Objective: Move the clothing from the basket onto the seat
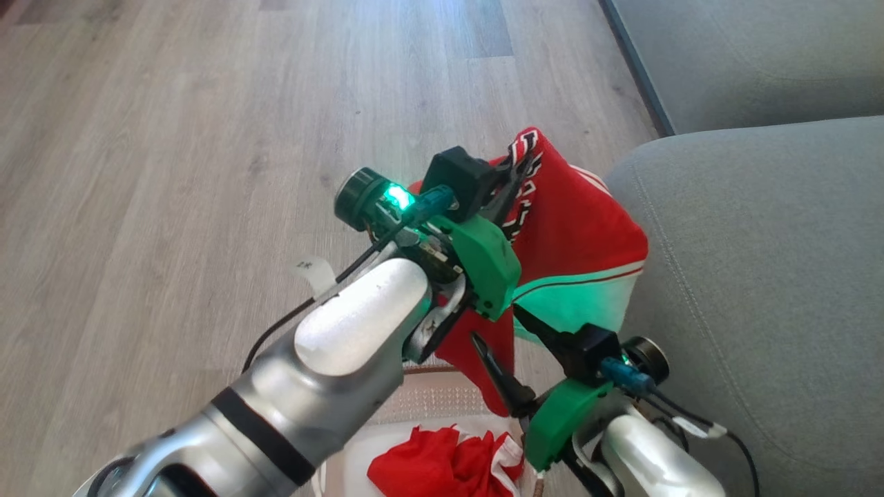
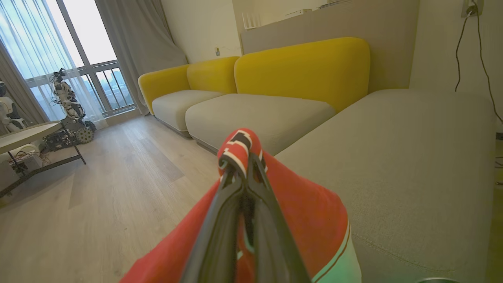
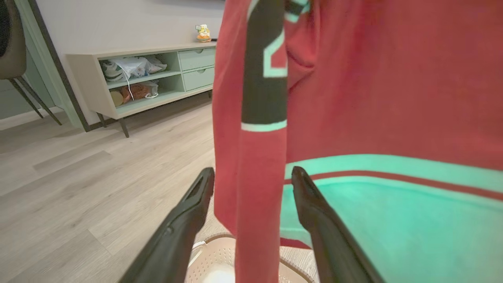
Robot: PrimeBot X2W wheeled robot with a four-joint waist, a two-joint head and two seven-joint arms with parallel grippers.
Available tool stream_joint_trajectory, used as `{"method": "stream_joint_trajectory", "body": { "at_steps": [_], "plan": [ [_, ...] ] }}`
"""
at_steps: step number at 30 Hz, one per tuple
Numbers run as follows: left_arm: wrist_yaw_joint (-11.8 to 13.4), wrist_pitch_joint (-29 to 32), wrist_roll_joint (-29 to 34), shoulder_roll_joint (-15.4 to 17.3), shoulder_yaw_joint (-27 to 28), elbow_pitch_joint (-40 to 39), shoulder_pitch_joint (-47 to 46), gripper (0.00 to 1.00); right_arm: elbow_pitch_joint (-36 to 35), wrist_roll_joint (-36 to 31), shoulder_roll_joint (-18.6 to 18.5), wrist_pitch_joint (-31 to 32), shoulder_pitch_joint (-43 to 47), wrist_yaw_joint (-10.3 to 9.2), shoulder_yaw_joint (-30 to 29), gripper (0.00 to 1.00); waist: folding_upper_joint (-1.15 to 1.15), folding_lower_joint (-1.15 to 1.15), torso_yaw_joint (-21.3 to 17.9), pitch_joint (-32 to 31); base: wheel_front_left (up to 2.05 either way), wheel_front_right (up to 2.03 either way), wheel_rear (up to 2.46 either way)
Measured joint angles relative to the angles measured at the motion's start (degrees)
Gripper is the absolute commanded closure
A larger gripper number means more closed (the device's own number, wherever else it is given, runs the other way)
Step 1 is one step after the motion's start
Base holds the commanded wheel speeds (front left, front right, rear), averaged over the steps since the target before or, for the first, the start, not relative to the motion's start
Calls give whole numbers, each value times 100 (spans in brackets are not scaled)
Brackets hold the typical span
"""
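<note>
Head view: left claw (image 1: 519, 169) clamped on the jersey (image 1: 580, 228), which hangs beside the seat (image 1: 760, 276); right claw (image 1: 497, 324) wide apart astride its lower fold, above the basket (image 1: 428, 397).

The head view looks steeply down from close above the jersey (image 1: 587, 221), the sofa seat (image 1: 760, 276) at three o'clock, while the left wrist view faces along that seat toward yellow backrests (image 2: 302, 67) at twelve o'clock, and the right wrist view sits tight against the same jersey.
</note>
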Motion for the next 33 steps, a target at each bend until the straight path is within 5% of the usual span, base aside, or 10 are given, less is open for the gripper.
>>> {"method": "stream_joint_trajectory", "body": {
  "at_steps": [5,7,8,10,17,19,20,21,22,33],
  "plan": [
    [121,-8,-260,0,-209,-172,-112,100,464,81,-14,0,-385,0,208,0,0,0,102,38,0,0,0],
    [168,-10,-328,0,-263,-241,-168,100,597,164,-15,0,-515,-1,347,53,0,0,145,53,0,0,0],
    [187,-25,-371,0,-299,-260,-198,100,649,177,-15,0,-566,0,402,53,0,0,165,62,0,0,0],
    [211,-63,-443,-1,-353,-264,-220,100,719,208,-15,0,-645,0,419,100,0,0,201,83,0,0,0],
    [293,-265,-628,36,-286,210,-179,100,665,179,-18,1,-714,0,10,100,0,0,187,174,0,0,0],
    [324,-372,-690,82,-189,321,-152,73,556,119,-18,1,-711,0,-155,100,0,0,149,190,0,0,0],
    [336,-432,-727,105,-152,354,-132,52,500,83,-18,1,-709,0,-238,100,0,0,127,198,0,0,0],
    [336,-492,-762,126,-120,402,-96,7,449,38,-18,1,-708,0,-327,100,0,0,104,209,0,0,0],
    [336,-539,-793,140,-77,455,-42,0,392,-3,-18,1,-704,0,-416,100,0,0,80,218,0,0,0],
    [281,-881,-878,236,94,648,369,0,-111,-571,-18,1,-701,0,-1528,100,0,1,-154,301,0,0,0]
  ]
}}
